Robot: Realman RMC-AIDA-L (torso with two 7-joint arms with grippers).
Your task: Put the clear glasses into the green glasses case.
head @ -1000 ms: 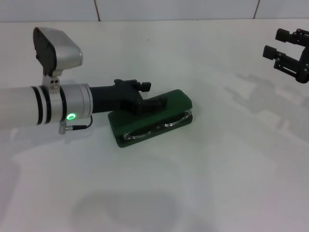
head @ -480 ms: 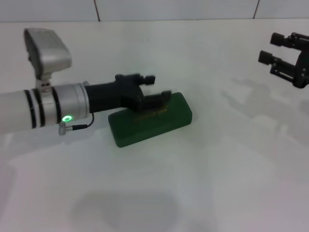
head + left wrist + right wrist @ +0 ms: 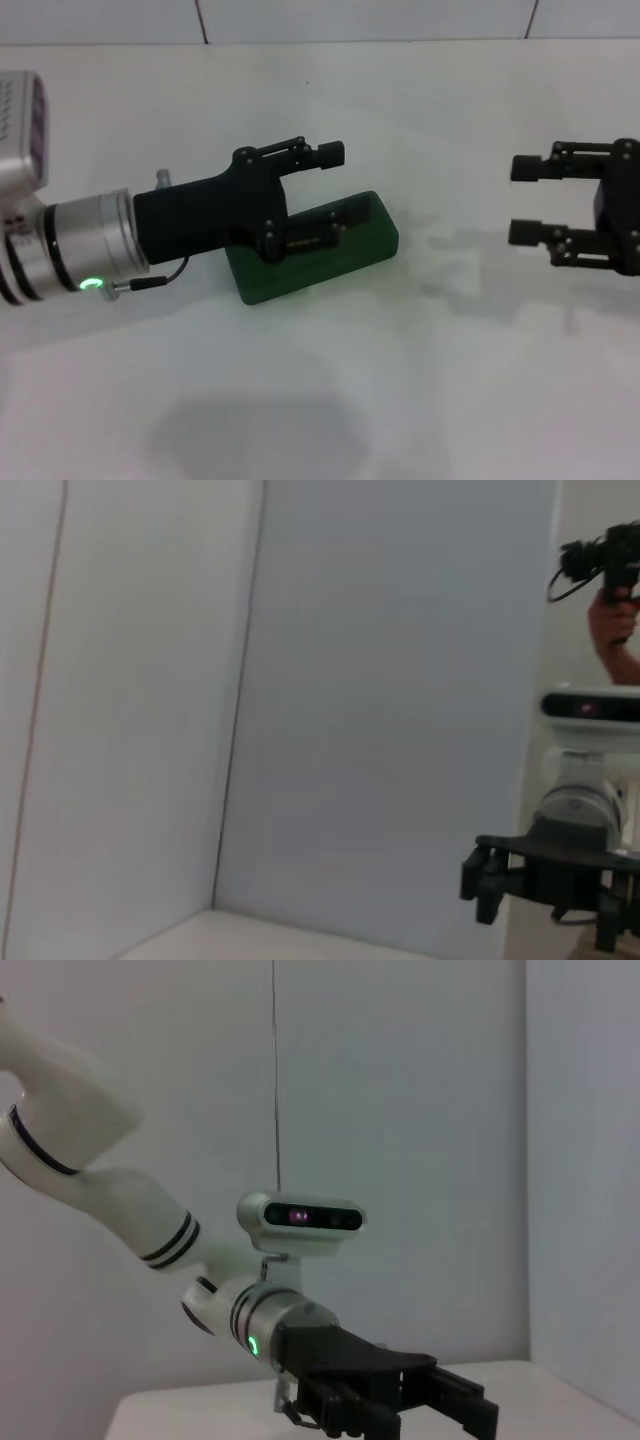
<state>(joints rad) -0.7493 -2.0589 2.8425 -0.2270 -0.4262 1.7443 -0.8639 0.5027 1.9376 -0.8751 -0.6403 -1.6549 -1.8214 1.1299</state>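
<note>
The green glasses case (image 3: 330,262) lies shut on the white table, left of centre in the head view. The clear glasses are hidden. My left gripper (image 3: 338,188) is open high over the case; one finger (image 3: 318,154) stands above the table behind the case and the other (image 3: 325,232) is over the lid, not touching it. My right gripper (image 3: 525,200) hangs open at the right, well clear of the case, with nothing between its fingers. The left wrist view shows the right gripper (image 3: 487,882) far off. The right wrist view shows the left gripper (image 3: 440,1405).
The white table (image 3: 330,400) stretches around the case, with a tiled wall (image 3: 360,18) at its far edge. In the left wrist view a person's hand holds a camera (image 3: 605,565) beyond the right arm.
A second ago the case stood open with the clear glasses lying in it; its lid is now down. My left gripper has turned and lifted, and my right gripper has moved up a little and toward the centre.
</note>
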